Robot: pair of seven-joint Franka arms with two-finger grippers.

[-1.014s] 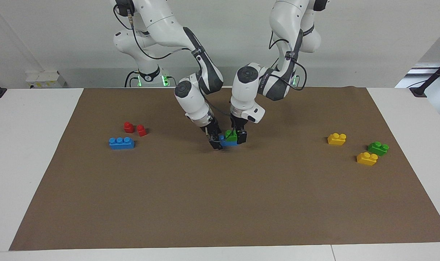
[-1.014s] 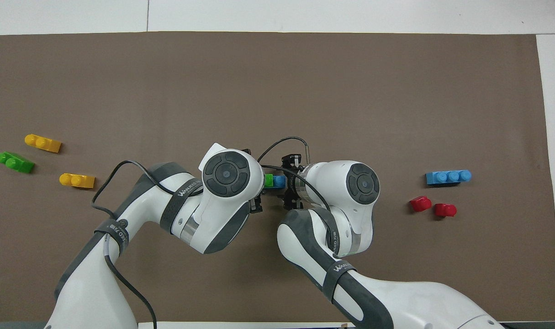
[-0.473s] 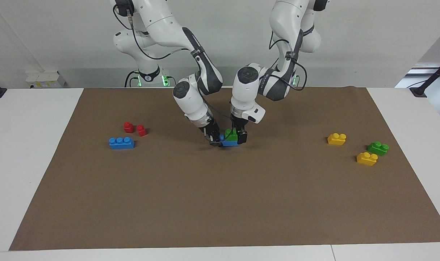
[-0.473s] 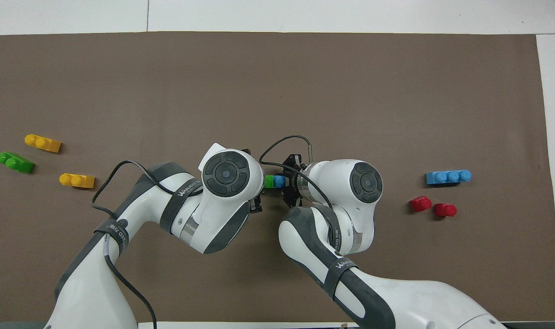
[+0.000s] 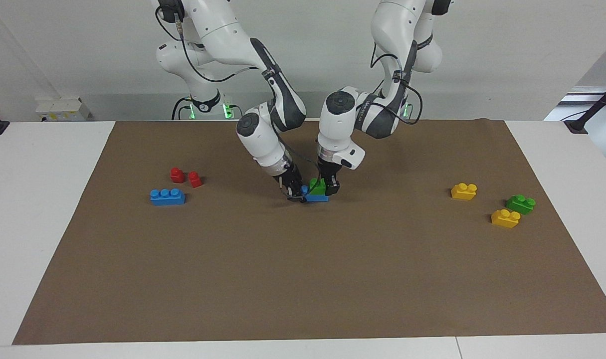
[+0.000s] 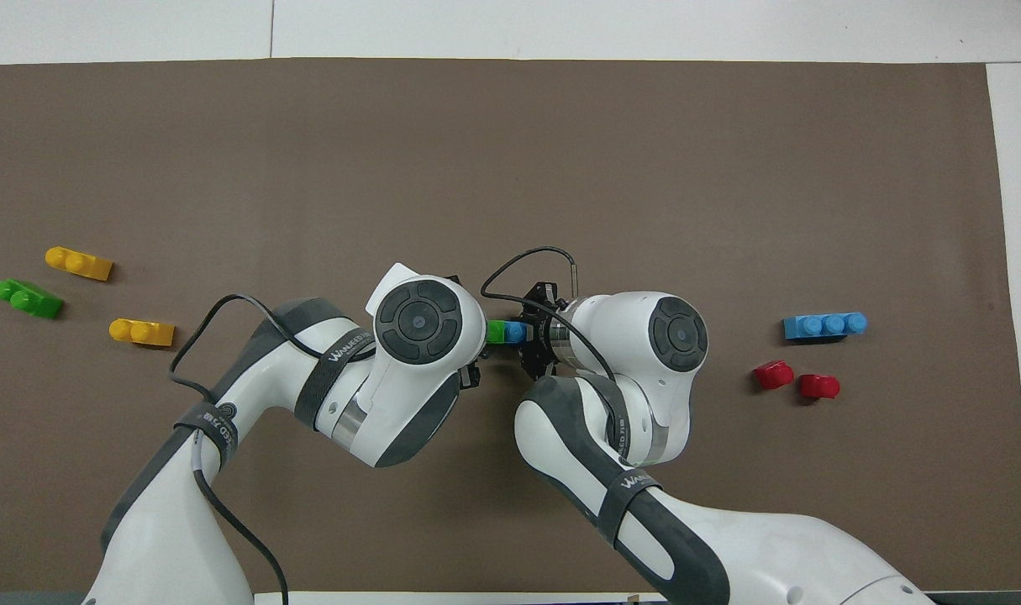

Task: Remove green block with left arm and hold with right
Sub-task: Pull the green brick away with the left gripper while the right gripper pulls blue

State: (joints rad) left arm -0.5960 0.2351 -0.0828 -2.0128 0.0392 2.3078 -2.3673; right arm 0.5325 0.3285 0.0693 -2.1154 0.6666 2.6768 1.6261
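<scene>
A green block (image 5: 317,187) sits on a long blue brick (image 5: 316,198) at the middle of the brown mat; both also show in the overhead view, the green block (image 6: 495,332) beside the blue brick (image 6: 514,332). My left gripper (image 5: 326,186) comes down from above and is closing on the green block. My right gripper (image 5: 296,192) is tilted in from the right arm's end and is shut on the end of the blue brick. In the overhead view both wrists hide the fingers. A second green block (image 5: 520,203) lies toward the left arm's end.
Two yellow bricks (image 5: 464,191) (image 5: 505,218) lie by the second green block (image 6: 27,297). Another long blue brick (image 5: 167,196) and two small red pieces (image 5: 177,175) (image 5: 195,179) lie toward the right arm's end. A brown mat (image 5: 303,279) covers the table.
My right gripper has drawn in against the blue brick's end. My left gripper has shifted slightly on the green block. The stack stays in place.
</scene>
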